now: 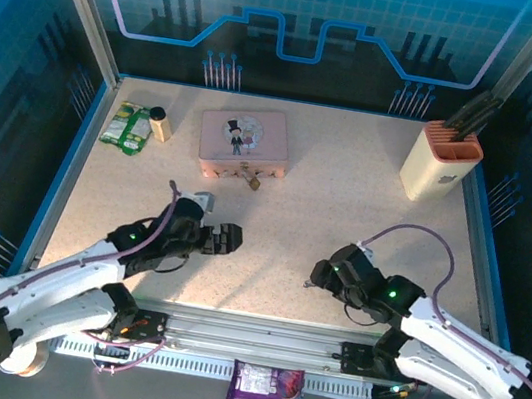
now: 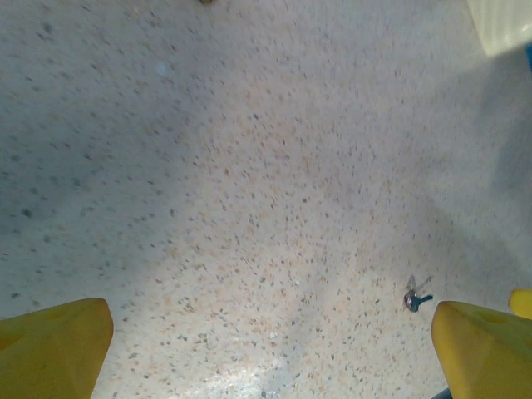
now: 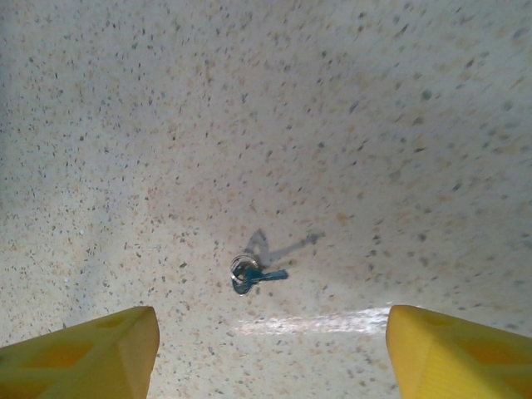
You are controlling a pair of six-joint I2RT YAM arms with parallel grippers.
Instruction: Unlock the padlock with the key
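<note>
From above, a pink rectangular tin box [image 1: 244, 142] sits toward the far side of the speckled beige table [image 1: 343, 222]. A tiny brass-coloured metal padlock [image 1: 252, 181] hangs at the middle of its front edge. A cream knife block [image 1: 441, 161] stands at the far right. A green packet [image 1: 128, 127] and a small bottle [image 1: 160, 124] lie far left. The left gripper [image 1: 229, 239] and right gripper [image 1: 320, 272] move in the air near the table's middle, pointing toward each other. A faint dark speck just beside the right gripper may be the key, though it is too small to be sure.

In the left wrist view, the left gripper's two yellow fingers [image 2: 50, 345] sit at the bottom corners, spread wide with nothing between them. The tiny blue-headed key [image 2: 416, 298] lies flat on the table near the right-hand finger.

In the right wrist view, the right gripper's yellow fingers [image 3: 79, 353] are also spread wide and hold nothing. The key [image 3: 249, 274], on a small ring, lies on the table just ahead of the gap and touches neither finger.
</note>
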